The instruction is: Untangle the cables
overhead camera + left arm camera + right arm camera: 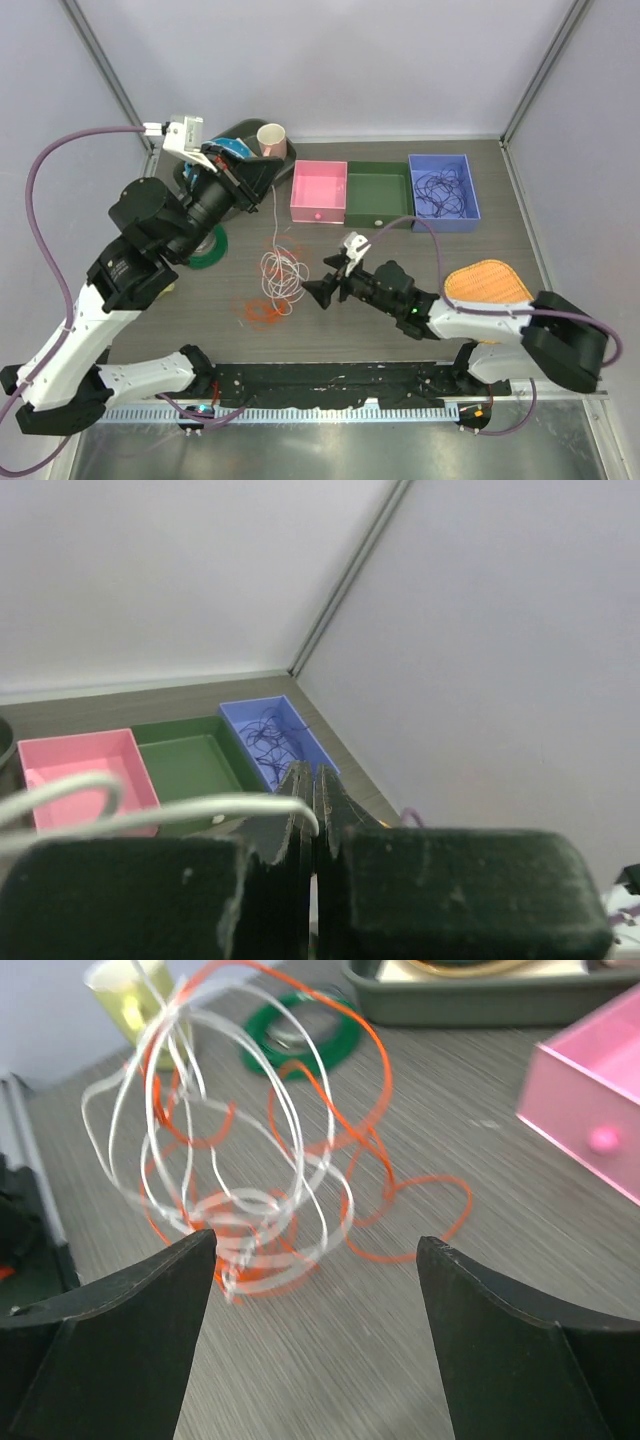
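Operator: From above, which step is judged to be in hand?

Observer: Separation of the white cable (280, 270) from the red-orange cable (262, 311). The white cable is held up at its far end by the left gripper (258, 190), near the middle. Its loops hang above the table (560, 240) in the middle, and the red-orange cable is hanging tangled with them. The right gripper (322, 282) is kept low, just right of the loops. The dark purple cable (443, 192) is already laid in the blue box (470, 160) at the far right. A roll of green tape (212, 250) is on the left, beside the left arm.

Operator: And from the left wrist?

Observer: The jaws are clenched on the white cable (200, 808), which is led off to the left.

Operator: From the right wrist?

Observer: The fingers (120, 1320) are spread wide and nothing is grasped. Ahead of them, white loops (230, 1200) and red-orange loops (345, 1150) are seen interlaced, so the two are not yet parted.

Operator: What is called for next?

Observer: Probably the red-orange strand alone should be pinched low near the table and held down. If both strands are caught together, the tangle may be tightened.
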Robot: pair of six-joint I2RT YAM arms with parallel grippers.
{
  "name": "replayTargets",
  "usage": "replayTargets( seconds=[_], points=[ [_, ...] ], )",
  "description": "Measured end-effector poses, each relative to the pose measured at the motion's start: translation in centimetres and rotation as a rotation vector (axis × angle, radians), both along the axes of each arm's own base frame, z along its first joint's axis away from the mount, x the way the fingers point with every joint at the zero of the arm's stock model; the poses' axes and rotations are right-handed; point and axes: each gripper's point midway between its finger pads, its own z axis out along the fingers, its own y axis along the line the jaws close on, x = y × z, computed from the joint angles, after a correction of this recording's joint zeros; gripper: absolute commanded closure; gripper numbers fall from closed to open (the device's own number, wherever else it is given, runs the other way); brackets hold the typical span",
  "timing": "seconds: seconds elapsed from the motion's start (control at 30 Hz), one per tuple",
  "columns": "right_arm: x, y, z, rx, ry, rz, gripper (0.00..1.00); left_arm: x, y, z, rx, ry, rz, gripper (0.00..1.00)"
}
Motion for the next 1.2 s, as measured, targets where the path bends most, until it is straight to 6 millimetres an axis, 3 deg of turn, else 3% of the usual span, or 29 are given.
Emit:
replayTargets(
  seconds=[0.17,0.27,0.33,0.37,0.43,0.47,0.57,0.63,0.7,0.8,0.9,1.03,1.2],
  points=[
    [0.2,4.7,1.3,0.141,0.01,0.111,0.14,-0.4,-0.8,0.4,0.017,0.001,-0.046,0.99],
    [0.1,6.0,1.4,0.209,0.029,0.143,0.3,-0.3,-0.8,-0.4,0.039,0.021,-0.045,0.99],
    [0.3,6.6,1.1,0.231,0.048,0.138,0.48,-0.3,-0.8,-0.7,0.047,0.028,-0.045,0.99],
    [0.5,6.8,1.0,0.236,0.057,0.132,0.73,-0.3,-0.8,-0.8,0.049,0.03,-0.044,0.99],
    [1.2,7.4,1.1,0.248,0.076,0.112,0.95,-0.3,-0.8,-0.9,0.051,0.032,-0.044,0.99],
    [1.5,7.5,1.1,0.251,0.084,0.098,0.99,-0.4,-0.7,-0.9,0.052,0.032,-0.044,0.99],
    [3.2,6.7,0.9,0.268,0.127,-0.027,0.99,-0.2,-0.1,-1.0,0.06,0.032,-0.013,0.99],
    [4.5,4.8,0.1,0.261,0.178,-0.166,0.99,0.1,1.0,-1.0,0.069,0.029,0.037,0.99],
    [5.8,1.5,-0.7,0.257,0.25,-0.334,0.99,0.3,2.2,-1.1,0.066,0.024,0.092,1.0],
    [8.3,-5.6,-1.5,0.269,0.36,-0.63,0.99,0.6,5.2,-2.6,0.078,0.031,0.217,1.0],
    [9.4,-12.5,-2.8,0.289,0.424,-0.877,0.99,0.8,8.4,-4.0,0.08,0.044,0.36,0.99],
    [7.7,-19.3,-5.8,0.253,0.486,-1.103,0.99,0.5,13.5,-6.3,0.093,0.067,0.573,0.99],
    [5.5,-23.3,-7.7,0.19,0.525,-1.261,0.99,-1.5,19.2,-5.4,0.018,0.06,0.759,0.99]
  ],
)
